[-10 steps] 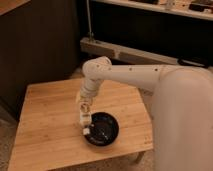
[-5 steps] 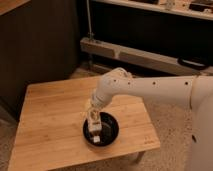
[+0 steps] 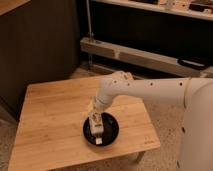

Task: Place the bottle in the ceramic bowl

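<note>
The wooden bench [image 3: 50,120] fills the left and centre of the camera view, its light plank top bare to the left of the ceramic bowl [image 3: 111,131]. The bowl, round, black and glossy, sits on the bench near its front right corner, close to the front edge. Inside the bowl's rim lies the bottle [image 3: 97,131], a small white shape pointing toward the bowl's near edge, its lower end over the bowl's front part. Directly above the bowl's centre, the gripper [image 3: 94,108] points downward and meets the top of the bottle; whether it clasps the bottle or has let go cannot be told. From the gripper the white arm [image 3: 150,90] rises up and to the right of the bowl, bending at a rounded joint and running to the large white body at the right edge.
</note>
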Available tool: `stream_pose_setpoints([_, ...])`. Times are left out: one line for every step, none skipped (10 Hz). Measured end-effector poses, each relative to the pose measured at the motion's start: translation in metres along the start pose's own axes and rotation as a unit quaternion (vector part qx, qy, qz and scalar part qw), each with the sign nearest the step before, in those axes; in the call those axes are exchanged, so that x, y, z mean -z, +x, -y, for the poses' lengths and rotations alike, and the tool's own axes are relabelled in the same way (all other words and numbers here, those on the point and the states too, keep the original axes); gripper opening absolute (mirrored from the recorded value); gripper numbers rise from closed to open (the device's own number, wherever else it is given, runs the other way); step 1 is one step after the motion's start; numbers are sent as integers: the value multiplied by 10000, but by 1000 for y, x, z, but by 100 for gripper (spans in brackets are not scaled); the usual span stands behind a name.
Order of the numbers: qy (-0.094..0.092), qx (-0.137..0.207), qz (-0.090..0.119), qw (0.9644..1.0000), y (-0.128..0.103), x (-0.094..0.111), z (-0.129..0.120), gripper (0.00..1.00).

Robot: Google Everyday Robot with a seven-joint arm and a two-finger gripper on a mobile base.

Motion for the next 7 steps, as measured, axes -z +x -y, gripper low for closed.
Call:
stream_pose_setpoints([21, 4, -23, 10000, 1, -3, 2, 64])
stream_pose_setpoints([10, 38, 40, 10000, 3, -4, 4, 74])
stream_pose_setpoints([-24, 108, 115, 9999, 4, -3, 5, 79])
stream_pose_setpoints([-59, 206, 198, 9996, 6, -3, 6, 80])
stream_pose_setpoints([-122, 286, 227, 9993, 7, -3, 5, 80])
stream_pose_setpoints([-209, 281, 212, 9992, 7, -4, 6, 80])
stream_pose_setpoints([-251, 274, 182, 9991, 8, -4, 7, 80])
